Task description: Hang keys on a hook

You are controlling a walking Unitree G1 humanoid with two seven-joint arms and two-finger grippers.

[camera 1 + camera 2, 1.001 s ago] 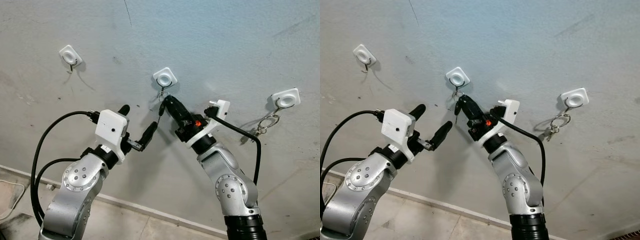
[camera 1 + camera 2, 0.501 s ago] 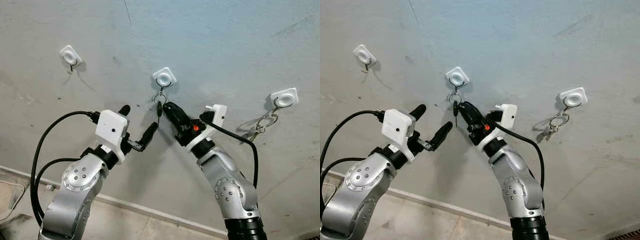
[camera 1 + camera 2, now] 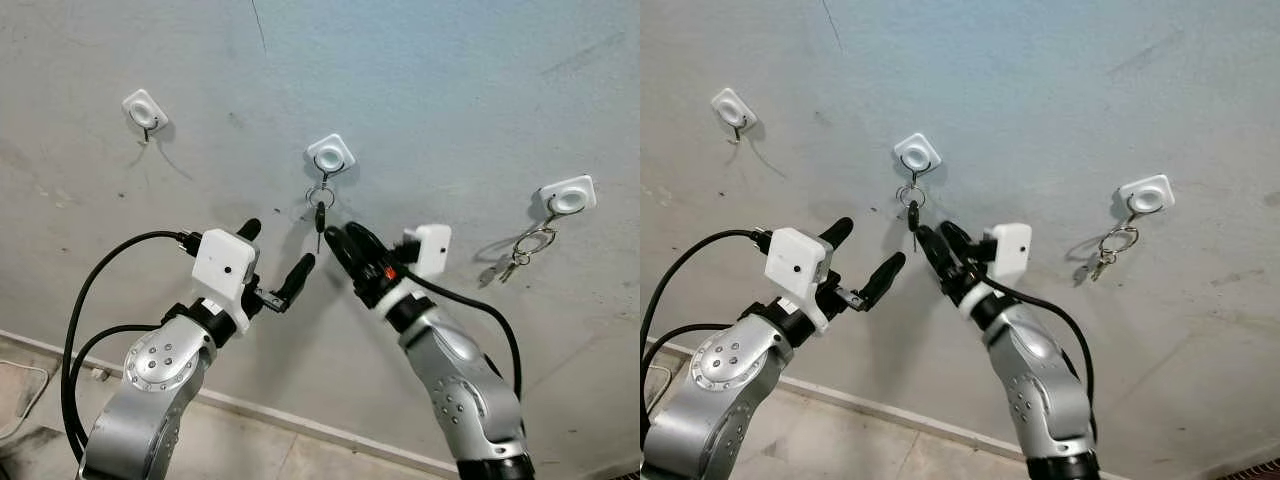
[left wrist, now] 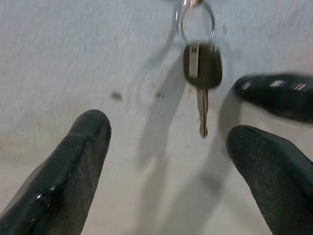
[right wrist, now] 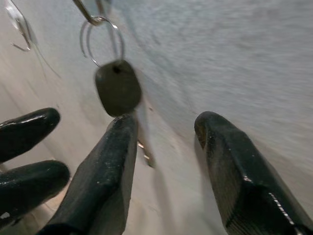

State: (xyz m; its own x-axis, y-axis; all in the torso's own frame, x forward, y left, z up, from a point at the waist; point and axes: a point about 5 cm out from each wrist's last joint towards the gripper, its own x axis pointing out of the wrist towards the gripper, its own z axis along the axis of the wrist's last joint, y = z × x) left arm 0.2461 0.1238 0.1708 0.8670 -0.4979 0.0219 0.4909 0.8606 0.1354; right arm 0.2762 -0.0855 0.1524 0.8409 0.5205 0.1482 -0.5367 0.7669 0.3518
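A black-headed key (image 3: 319,216) hangs by its ring from the middle white hook (image 3: 329,155) on the grey wall. The wrist views show the same key (image 4: 202,73) (image 5: 118,88) dangling free on its ring. My right gripper (image 3: 345,240) is open just below and right of the key, with nothing between its fingers (image 5: 108,171). My left gripper (image 3: 277,255) is open too, lower left of the key, empty.
A left white hook (image 3: 145,108) is bare. A right white hook (image 3: 567,196) carries another bunch of keys (image 3: 512,258). The wall meets the floor along a pale baseboard (image 3: 260,410) below the arms.
My right gripper let go of the key, opened and drew back down from the middle hook. The key now hangs on the hook. The left arm barely moved.
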